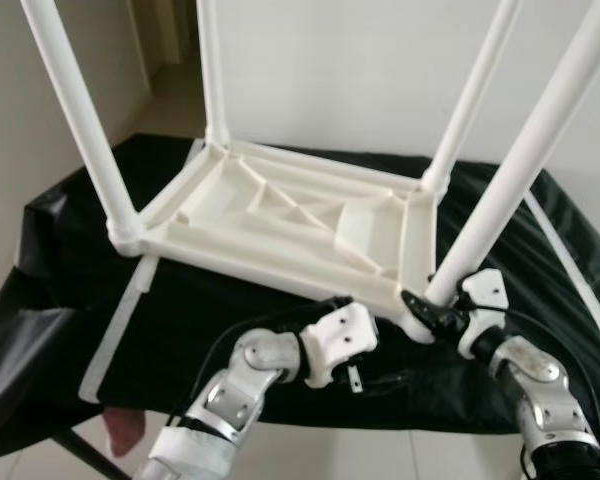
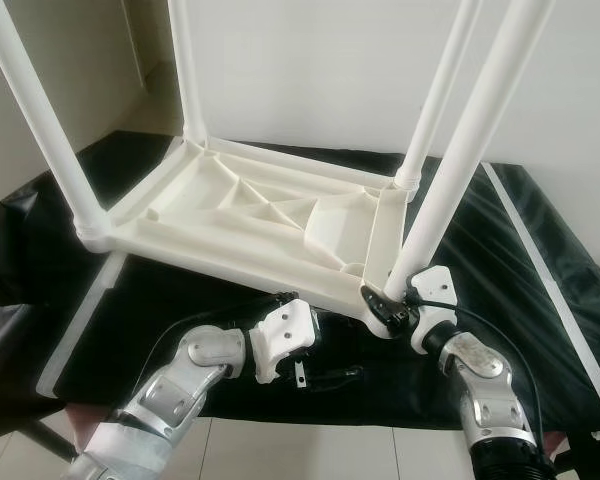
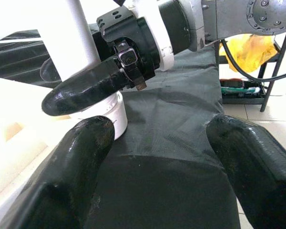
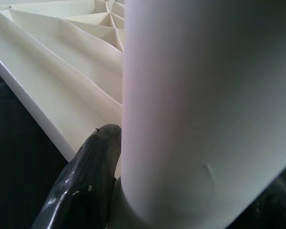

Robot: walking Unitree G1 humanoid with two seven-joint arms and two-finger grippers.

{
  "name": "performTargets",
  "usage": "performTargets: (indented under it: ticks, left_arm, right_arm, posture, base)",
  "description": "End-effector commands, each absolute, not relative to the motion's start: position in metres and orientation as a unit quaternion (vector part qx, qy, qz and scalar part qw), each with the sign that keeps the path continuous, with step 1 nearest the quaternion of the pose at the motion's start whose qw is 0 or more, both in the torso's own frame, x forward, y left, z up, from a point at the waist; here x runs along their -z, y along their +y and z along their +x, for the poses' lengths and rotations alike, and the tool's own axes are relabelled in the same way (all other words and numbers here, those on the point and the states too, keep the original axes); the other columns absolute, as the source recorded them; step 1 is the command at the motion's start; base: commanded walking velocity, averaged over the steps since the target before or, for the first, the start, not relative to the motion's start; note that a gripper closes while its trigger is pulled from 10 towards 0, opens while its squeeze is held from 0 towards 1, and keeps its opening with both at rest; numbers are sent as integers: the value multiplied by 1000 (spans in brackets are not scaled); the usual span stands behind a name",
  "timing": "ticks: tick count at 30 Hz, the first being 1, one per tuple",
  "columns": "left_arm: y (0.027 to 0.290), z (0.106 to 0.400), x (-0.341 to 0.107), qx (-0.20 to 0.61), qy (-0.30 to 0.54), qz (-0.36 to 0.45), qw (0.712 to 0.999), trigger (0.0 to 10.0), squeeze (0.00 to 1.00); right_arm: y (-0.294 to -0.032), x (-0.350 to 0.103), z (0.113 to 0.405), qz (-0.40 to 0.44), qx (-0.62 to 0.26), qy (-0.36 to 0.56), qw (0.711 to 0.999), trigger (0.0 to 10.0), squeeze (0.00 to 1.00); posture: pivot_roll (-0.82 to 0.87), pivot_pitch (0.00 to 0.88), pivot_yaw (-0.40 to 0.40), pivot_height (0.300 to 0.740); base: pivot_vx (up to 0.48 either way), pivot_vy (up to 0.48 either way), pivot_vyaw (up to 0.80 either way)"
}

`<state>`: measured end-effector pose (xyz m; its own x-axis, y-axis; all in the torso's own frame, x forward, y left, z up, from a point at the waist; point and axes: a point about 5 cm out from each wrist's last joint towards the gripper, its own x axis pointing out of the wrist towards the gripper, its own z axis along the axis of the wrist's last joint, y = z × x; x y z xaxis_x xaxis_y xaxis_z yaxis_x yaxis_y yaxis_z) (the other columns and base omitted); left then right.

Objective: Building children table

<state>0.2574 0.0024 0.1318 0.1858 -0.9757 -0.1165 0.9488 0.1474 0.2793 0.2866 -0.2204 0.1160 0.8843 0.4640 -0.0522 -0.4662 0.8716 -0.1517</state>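
We see a white plastic children's table [image 1: 280,215] lying upside down on a surface draped in black cloth [image 1: 230,310]. Its ribbed underside faces up, with diagonal stiffening ribs inside a raised rim. Four round white legs rise from the corner sockets, splaying slightly outward toward the top. The top's long axis runs from the surface's left side toward its right, and its near long edge lies close to the surface's front edge.

The right pincer [image 1: 432,308] is clamped on the near-right leg [image 1: 525,170] just above its socket, at the surface's front right; in the right wrist view one black finger [image 4: 81,186] presses against the leg's base.

The left pincer [image 3: 152,157] hangs over the cloth just beside that same corner, fingers apart and holding nothing; its wrist view looks across at the right pincer and the leg socket [image 3: 102,114].

A white strip [image 1: 120,330] lies on the cloth near the front left.
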Motion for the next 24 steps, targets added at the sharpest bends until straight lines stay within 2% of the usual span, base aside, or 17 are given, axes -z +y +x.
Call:
performTargets:
  ticks: [1,4,5,6,7,9,10,17,21,24]
  left_arm:
    - [3,260,-130,618,-44,150,771,10000,0]
    - [3,259,-130,617,-43,149,772,10000,0]
    - [3,259,-130,616,-42,148,772,10000,0]
    - [3,259,-130,616,-42,148,772,10000,0]
    - [3,259,-130,616,-42,147,773,10000,0]
    - [3,260,-131,616,-42,147,773,10000,0]
    - [3,260,-131,615,-42,147,773,10000,0]
    - [4,260,-131,614,-42,147,775,10000,0]
    - [4,260,-130,613,-41,147,775,10000,0]
    - [4,261,-130,612,-40,146,776,10000,0]
  right_arm:
    - [-220,-113,284,-74,-252,14,965,0,0]
    - [-221,-110,281,-65,-252,16,965,0,0]
    - [-222,-109,280,-59,-241,17,969,1098,0]
    - [-222,-109,280,-59,-241,17,969,1098,0]
    - [-222,-109,281,-53,-234,16,971,9216,0]
    - [-223,-109,281,-50,-229,16,972,9216,0]
    - [-223,-110,281,-42,-218,13,975,10000,0]
    - [-221,-114,281,-30,-175,4,984,10000,0]
    - [-211,-116,276,-10,-104,-7,994,10000,0]
    - [-209,-115,274,-1,-82,-4,997,10000,0]
  posture:
    - [-25,0,-38,740]
    - [-25,0,-37,740]
    - [-25,0,-38,740]
    - [-25,0,-38,740]
    - [-26,0,-37,740]
    - [-26,0,-37,740]
    - [-26,0,-37,740]
    - [-28,0,-37,740]
    - [-27,0,-38,740]
    - [-30,0,-38,740]
  base:
    - [0,0,0]
    - [0,0,0]
    - [0,0,0]
    - [0,0,0]
    - [0,0,0]
    - [0,0,0]
    - [0,0,0]
    - [0,0,0]
    - [0,0,0]
    - [0,0,0]
